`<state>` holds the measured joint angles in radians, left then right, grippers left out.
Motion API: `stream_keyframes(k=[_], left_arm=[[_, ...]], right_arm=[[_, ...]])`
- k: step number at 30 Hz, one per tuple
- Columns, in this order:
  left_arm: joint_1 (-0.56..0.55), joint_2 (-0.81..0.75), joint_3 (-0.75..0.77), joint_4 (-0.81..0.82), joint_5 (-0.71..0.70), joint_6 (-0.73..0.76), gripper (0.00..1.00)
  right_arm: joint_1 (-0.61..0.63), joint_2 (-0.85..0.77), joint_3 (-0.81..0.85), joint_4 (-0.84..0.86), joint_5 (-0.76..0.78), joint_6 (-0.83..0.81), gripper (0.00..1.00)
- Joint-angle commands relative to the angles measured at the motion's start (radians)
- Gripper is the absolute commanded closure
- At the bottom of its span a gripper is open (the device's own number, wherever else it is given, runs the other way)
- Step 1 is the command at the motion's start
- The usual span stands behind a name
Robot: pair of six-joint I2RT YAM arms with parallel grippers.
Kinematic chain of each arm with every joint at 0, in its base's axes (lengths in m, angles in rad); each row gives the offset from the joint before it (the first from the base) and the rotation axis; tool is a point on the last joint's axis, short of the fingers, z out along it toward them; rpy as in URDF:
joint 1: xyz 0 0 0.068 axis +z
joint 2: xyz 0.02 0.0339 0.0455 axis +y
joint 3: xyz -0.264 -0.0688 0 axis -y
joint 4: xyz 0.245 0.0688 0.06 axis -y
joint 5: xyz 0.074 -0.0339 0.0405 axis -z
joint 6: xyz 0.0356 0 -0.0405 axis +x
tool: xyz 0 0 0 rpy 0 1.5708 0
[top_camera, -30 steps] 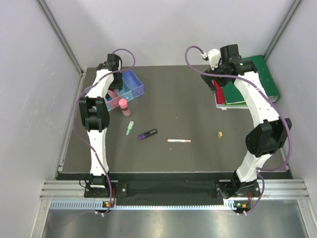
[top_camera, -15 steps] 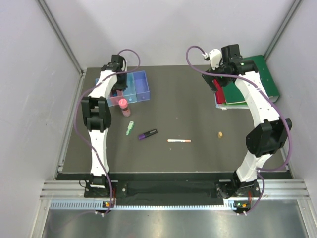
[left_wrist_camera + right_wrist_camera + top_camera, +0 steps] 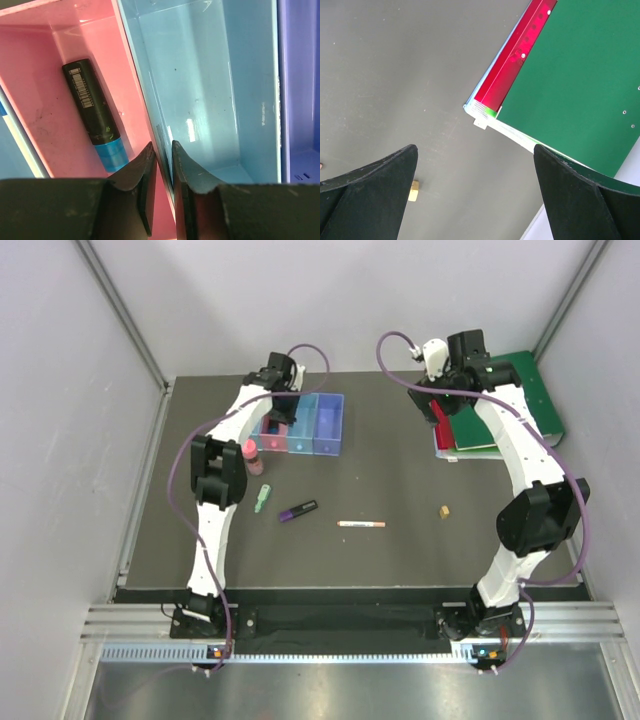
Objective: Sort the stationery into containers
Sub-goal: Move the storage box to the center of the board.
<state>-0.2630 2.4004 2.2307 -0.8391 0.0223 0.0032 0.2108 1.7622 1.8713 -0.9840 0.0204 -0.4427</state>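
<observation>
The containers [image 3: 312, 426] are a joined row of bins at the back left. My left gripper [image 3: 284, 408] is shut on the wall [image 3: 150, 120] between the pink bin [image 3: 55, 75] and the light blue bin [image 3: 200, 85]; it also shows in the left wrist view [image 3: 161, 146]. A dark marker [image 3: 95, 116] lies in the pink bin. On the table lie the pink-capped bottle [image 3: 250, 455], pale green marker [image 3: 262, 498], purple-black highlighter [image 3: 298, 510], white-orange pen [image 3: 361, 524] and tan nub [image 3: 444, 510]. My right gripper [image 3: 440, 400] is open and empty above the table [image 3: 474, 148]. The blue-white pen is hidden.
The green binder [image 3: 512, 390] lies on the red folder [image 3: 441, 422] at the back right; both show in the right wrist view, binder [image 3: 580, 85] and folder [image 3: 515, 50]. The tan nub [image 3: 413, 191] shows by the right gripper's left finger. White walls enclose the table.
My left gripper has moved to the right, dragging the row of bins with it. The right arm has not moved. The loose items stay where they were.
</observation>
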Motion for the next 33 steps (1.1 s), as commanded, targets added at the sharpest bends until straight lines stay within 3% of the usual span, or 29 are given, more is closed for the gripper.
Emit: stream_keyframes(k=[1,7,21,33], left_arm=[[-0.044,0.055,0.092,0.005,0.054,0.006,0.77],[-0.073,0.100,0.145,0.018,0.048,0.000,0.77],[-0.123,0.049,0.101,0.064,0.182,-0.278,0.82],[-0.159,0.036,0.076,0.097,0.199,-0.427,0.83]], right_arm=[[-0.016,-0.049,-0.027,0.038,-0.016,0.018,0.00],[-0.031,-0.064,-0.049,0.042,-0.016,0.022,0.00],[-0.034,-0.089,-0.067,0.035,-0.045,0.019,0.00],[-0.034,-0.107,-0.098,0.039,-0.060,0.022,0.00]])
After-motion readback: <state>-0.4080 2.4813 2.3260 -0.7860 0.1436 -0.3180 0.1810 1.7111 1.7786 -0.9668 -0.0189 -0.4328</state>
